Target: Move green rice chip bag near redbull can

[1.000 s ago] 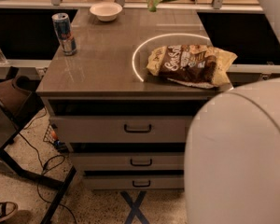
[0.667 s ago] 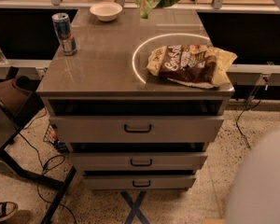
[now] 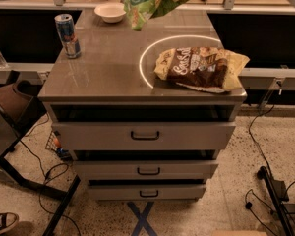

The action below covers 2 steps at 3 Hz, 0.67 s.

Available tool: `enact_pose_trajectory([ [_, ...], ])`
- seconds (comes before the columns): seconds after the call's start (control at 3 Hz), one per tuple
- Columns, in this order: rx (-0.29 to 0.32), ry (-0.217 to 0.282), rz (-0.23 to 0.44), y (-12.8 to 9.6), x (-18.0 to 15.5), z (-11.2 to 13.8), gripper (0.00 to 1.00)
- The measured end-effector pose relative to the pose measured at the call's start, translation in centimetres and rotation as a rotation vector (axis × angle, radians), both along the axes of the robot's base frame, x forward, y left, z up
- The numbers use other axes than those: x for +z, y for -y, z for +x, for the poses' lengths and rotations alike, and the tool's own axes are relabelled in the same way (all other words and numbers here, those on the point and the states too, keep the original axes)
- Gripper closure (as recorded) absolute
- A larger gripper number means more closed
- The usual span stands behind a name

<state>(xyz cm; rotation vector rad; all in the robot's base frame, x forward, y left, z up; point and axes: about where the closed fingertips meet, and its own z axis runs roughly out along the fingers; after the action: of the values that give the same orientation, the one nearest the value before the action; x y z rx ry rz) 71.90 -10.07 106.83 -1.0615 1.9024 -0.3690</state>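
Observation:
The green rice chip bag (image 3: 150, 1) hangs in the air at the top of the camera view, above the far middle of the cabinet top, tilted and partly cut off by the frame edge. The gripper is above the top edge and out of view, so what holds the bag does not show. The redbull can (image 3: 68, 35) stands upright near the left edge of the cabinet top (image 3: 103, 73), well to the left of the bag and below it.
A larger brown-and-yellow chip bag (image 3: 201, 68) lies on the right side, inside a white ring of light. A white bowl (image 3: 110, 12) sits at the back. Drawers (image 3: 145, 134) are below the top. Cables and a chair base lie on the floor at left.
The white arm body that covered the lower right has left the view. The green bag has shifted left and a little lower over the cabinet top.

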Motion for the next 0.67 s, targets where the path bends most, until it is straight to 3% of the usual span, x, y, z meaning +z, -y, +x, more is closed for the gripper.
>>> enact_pose_trajectory([
  [0.33,0.097,0.019,0.056,-2.41,-0.20,-0.58,1.00],
  [0.67,0.099,0.016,0.051,-2.67,-0.40,-0.62,1.00],
])
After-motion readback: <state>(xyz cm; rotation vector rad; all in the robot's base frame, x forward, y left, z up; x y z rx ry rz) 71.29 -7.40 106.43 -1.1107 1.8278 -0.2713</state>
